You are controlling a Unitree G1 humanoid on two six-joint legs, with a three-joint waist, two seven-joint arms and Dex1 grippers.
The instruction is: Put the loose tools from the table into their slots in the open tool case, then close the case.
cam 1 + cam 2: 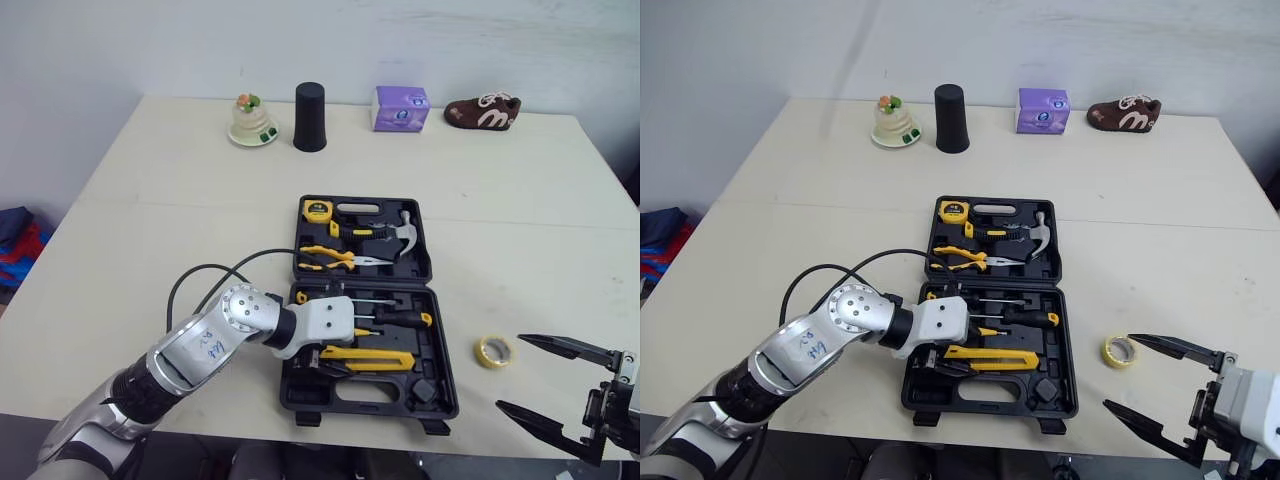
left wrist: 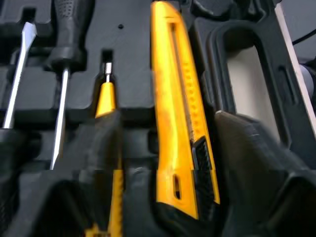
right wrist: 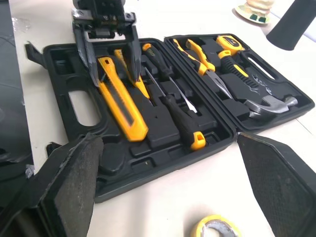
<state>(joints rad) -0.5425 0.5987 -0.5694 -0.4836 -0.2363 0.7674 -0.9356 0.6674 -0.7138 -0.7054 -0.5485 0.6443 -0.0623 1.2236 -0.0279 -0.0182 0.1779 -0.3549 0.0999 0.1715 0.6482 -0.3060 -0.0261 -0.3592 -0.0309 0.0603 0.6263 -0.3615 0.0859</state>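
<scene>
Your left gripper (image 3: 112,69) is hovering low in the near half of the open tool case (image 1: 310,395), its jaws standing apart on either side of the yellow utility knife (image 1: 365,355) lying in the tray. Your right gripper (image 1: 512,372) is hanging over the table (image 1: 150,220) to the right of the case, jaws spread wide and gripping nothing. The yellow tape roll (image 1: 494,351) is sitting loose on the table between the case and that gripper.
</scene>
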